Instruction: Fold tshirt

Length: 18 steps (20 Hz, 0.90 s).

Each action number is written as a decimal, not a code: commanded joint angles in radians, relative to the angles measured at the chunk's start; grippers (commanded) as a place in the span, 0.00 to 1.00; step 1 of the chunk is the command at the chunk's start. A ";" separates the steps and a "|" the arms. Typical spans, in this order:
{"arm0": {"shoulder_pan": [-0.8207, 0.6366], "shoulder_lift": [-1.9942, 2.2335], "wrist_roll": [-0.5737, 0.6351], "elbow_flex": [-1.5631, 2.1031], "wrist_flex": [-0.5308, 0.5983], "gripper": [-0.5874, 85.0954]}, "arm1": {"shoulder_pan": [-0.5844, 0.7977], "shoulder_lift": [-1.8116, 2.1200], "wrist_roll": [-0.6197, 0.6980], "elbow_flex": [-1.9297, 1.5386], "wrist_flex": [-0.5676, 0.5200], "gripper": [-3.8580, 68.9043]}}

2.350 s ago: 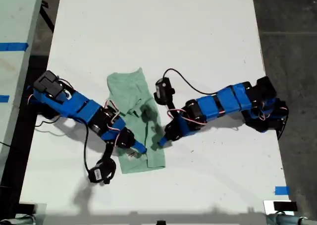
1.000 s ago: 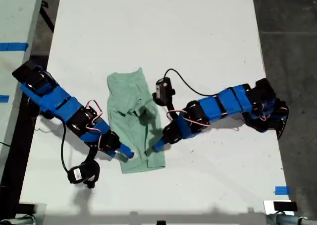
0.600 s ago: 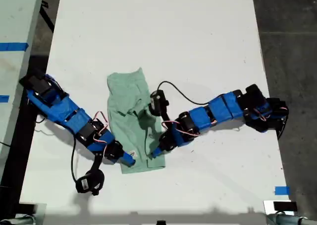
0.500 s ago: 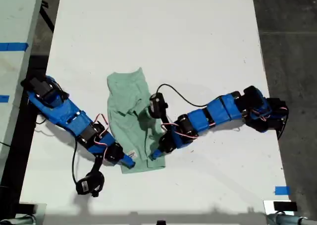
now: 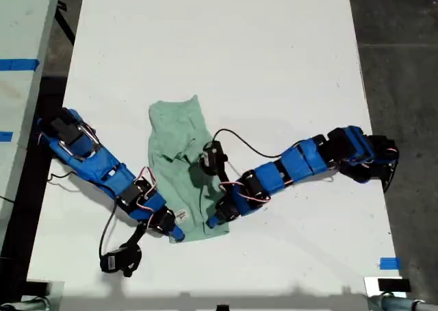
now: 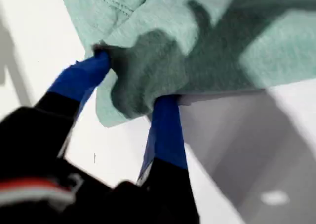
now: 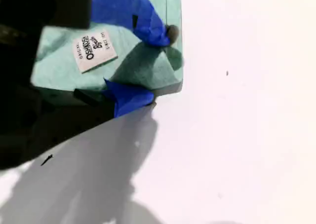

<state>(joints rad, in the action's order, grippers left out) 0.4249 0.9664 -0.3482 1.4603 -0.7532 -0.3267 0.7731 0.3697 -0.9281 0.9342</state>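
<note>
The tshirt (image 5: 183, 167), of soft pale mint-green cloth, lies crumpled in a long narrow shape on the smooth white table (image 5: 219, 44), near its middle in the exterior view. My first gripper (image 6: 133, 98) has its blue jaws apart, with a bunched fold of the hem between them. My second gripper (image 7: 143, 66) is pinched on the corner of the cloth beside the small white label (image 7: 95, 49). Both grippers are at the shirt's lower edge in the exterior view.
</note>
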 commanded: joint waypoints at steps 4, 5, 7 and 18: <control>-0.021 -0.002 0.025 -0.014 0.017 0.01 | -0.037 0.000 -0.002 0.031 -0.049 0.04; -0.023 0.003 0.023 -0.014 0.000 0.01 | -0.038 0.005 0.003 0.031 -0.048 0.04; -0.025 0.018 0.028 -0.051 -0.058 0.01 | -0.044 0.035 0.017 0.031 -0.015 0.04; 0.020 0.181 0.152 -0.548 -0.281 0.01 | -0.078 0.442 0.089 0.031 0.233 0.04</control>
<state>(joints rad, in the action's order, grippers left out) 0.4295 1.0048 -0.2132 0.9756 -1.0477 -0.4249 1.1121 0.4372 -0.9311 1.1674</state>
